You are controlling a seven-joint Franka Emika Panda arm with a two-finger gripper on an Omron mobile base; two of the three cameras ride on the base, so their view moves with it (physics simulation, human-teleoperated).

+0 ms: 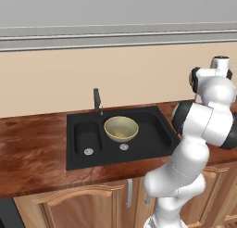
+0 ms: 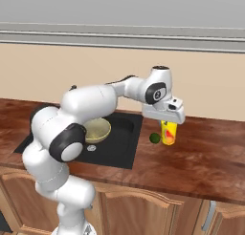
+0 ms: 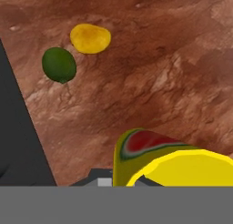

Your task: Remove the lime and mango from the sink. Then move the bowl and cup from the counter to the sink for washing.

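Moving the cup [image 2: 168,132] to the sink [image 1: 152,143] is the step in hand: the bowl [image 1: 121,128] already sits in the large basin, and the lime [image 2: 154,138] and mango [image 3: 90,38] lie on the counter [image 2: 201,157]. The gripper [image 2: 167,122] is closed on the cup, just beside the lime. Next move likely calls for a lift, then carry over the basin. Cup: yellow cylinder, red mark on its side

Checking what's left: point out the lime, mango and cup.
lime [image 3: 59,64], hand view, middle of its green skin.
mango [image 3: 90,38], hand view, middle of its yellow skin.
cup [image 2: 169,132], right base view, its marked side.
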